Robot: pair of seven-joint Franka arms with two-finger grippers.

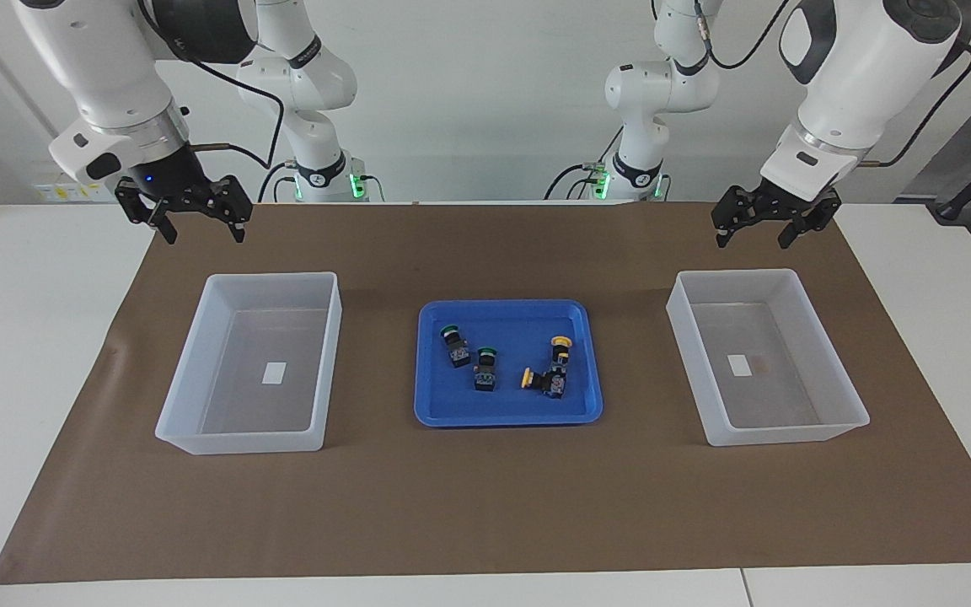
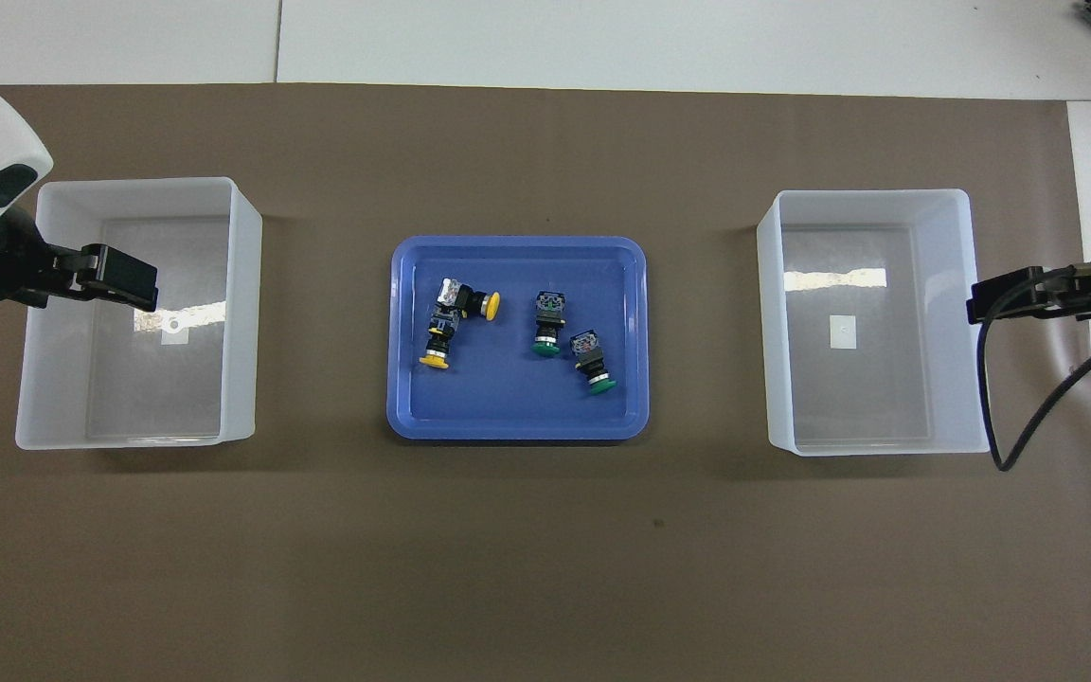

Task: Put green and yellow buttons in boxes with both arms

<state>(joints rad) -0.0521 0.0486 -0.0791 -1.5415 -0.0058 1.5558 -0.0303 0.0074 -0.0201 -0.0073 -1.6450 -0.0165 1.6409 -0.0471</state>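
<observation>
Left gripper (image 1: 753,226): hanging with fingers spread, holding nothing, over a clear plastic box (image 1: 848,396).
Right gripper (image 1: 199,221): hanging likewise parted and empty, above the other clear plastic box (image 1: 190,371).
Buttons: two green-capped switches (image 1: 470,358) and two yellow-capped switches (image 1: 551,371) are lying in the blue plastic tray (image 1: 435,405), midway between both grippers.

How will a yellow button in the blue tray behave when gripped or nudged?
Probably rigid: the yellow buttons have blocky black bodies. Lying on their sides with round caps, they may pivot or roll. The pair seems to touch, so nudging one likely shifts its neighbour across the blue tray.
</observation>
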